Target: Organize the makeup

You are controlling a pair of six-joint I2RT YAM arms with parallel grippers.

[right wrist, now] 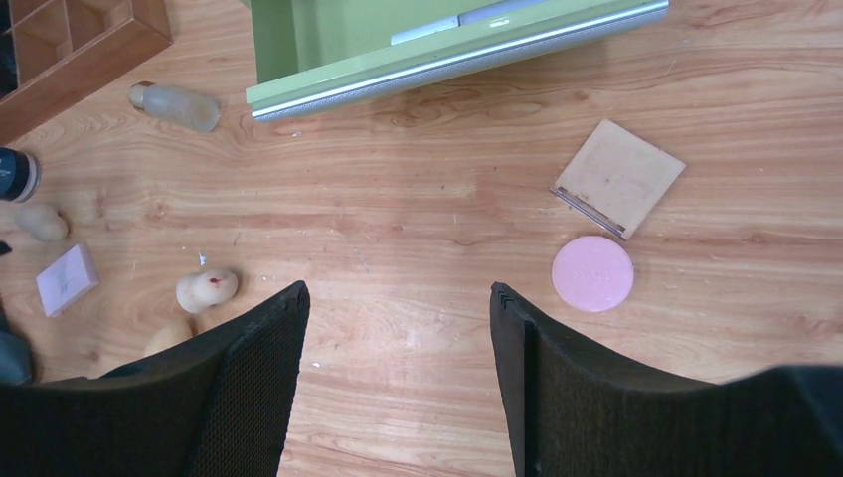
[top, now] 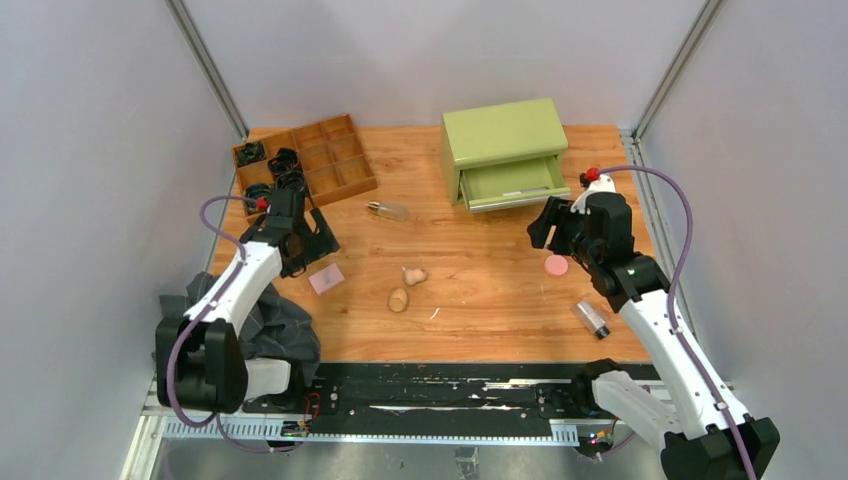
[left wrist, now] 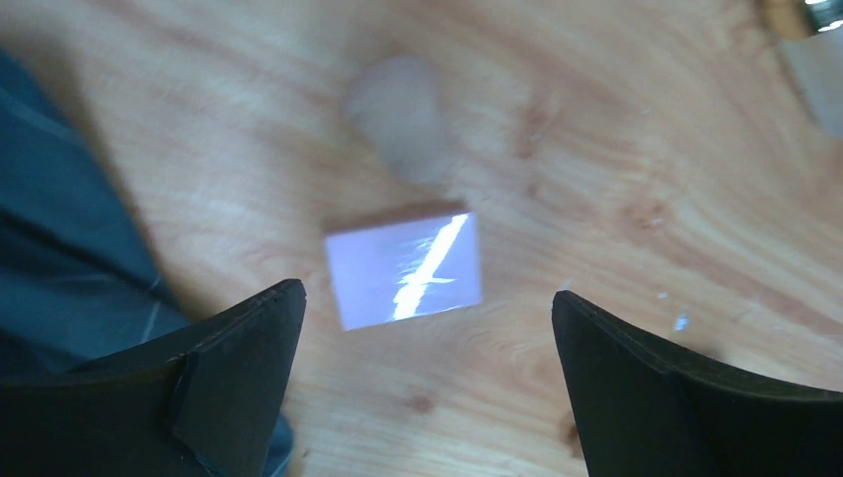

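Observation:
A small pale pink box (top: 326,279) lies on the wooden table; in the left wrist view it (left wrist: 403,268) sits just ahead of my open, empty left gripper (left wrist: 427,298), which hovers over it (top: 315,243). My right gripper (right wrist: 398,293) is open and empty above bare wood (top: 546,222). The pink round puff (right wrist: 592,273) and tan square pad (right wrist: 618,177) lie to its right. Two beige sponges (top: 414,275) (top: 398,299) lie mid-table. One clear bottle (top: 388,210) lies near the tray, another (top: 592,318) by the right arm. A dark compact (right wrist: 15,174) shows at the left edge.
A green box (top: 505,135) stands at the back with its drawer (right wrist: 447,50) open, a silver-white tube (right wrist: 467,20) inside. A wooden divider tray (top: 340,165) at back left holds black coiled bands (top: 285,160). A dark grey cloth (top: 270,320) lies at the near left.

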